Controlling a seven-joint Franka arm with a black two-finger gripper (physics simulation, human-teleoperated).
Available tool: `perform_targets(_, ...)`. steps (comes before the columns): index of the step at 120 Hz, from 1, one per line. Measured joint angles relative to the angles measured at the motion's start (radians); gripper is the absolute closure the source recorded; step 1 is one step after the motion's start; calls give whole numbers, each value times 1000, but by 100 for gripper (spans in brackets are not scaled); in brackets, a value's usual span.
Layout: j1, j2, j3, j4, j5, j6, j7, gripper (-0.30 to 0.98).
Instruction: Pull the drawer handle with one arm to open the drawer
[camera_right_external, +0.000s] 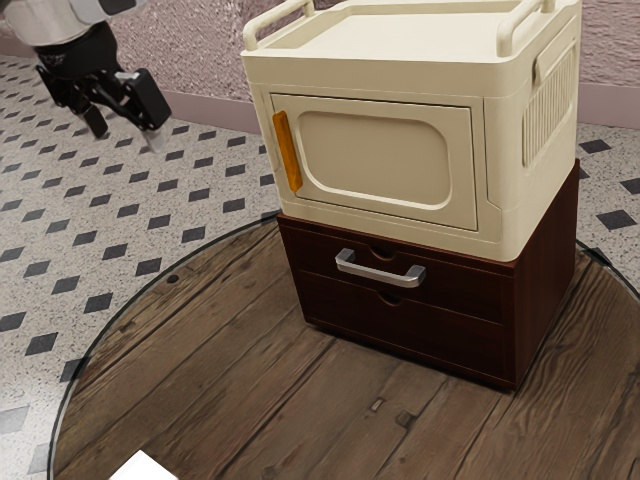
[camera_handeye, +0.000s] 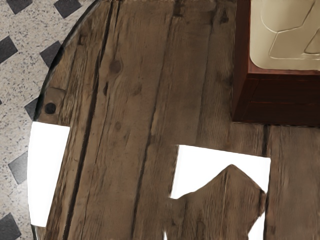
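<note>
With our gripper (camera_right_external: 126, 134) open and well apart from the dark cabinet (camera_right_external: 543, 270), we have reach, grip and pull all left, since the silver handle (camera_right_external: 380, 271) sits untouched on the cabinet's front and its drawer (camera_right_external: 460, 291) looks shut

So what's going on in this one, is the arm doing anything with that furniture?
Nothing is being handled at this moment. The arm's gripper hangs open and empty at the exterior view's upper left, well away from the silver handle it is meant to pull. That handle is on the dark wooden drawer unit, whose drawers look shut. The unit stands on a round wooden table, with a cream cabinet on top of it.
</note>
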Motion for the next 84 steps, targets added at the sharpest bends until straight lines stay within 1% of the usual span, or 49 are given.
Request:
perform_targets(20, -19, -10, -10, 5, -30, -1, 3, 0)
perform_targets(34, -15, -14, -6, -1, -25, -15, 5, 0)
perform_targets(40, -17, -45, -14, -15, -25, -24, 6, 0)
perform_targets(55, -28, -153, -25, -171, -48, -39, 6, 0)
perform_targets(63, -33, -200, -56, -246, -54, -52, 6, 0)
perform_targets(73, -70, -223, -80, -292, -55, -97, 7, 0)
perform_targets(84, -68, -235, -117, -328, -37, -116, 48, 0)
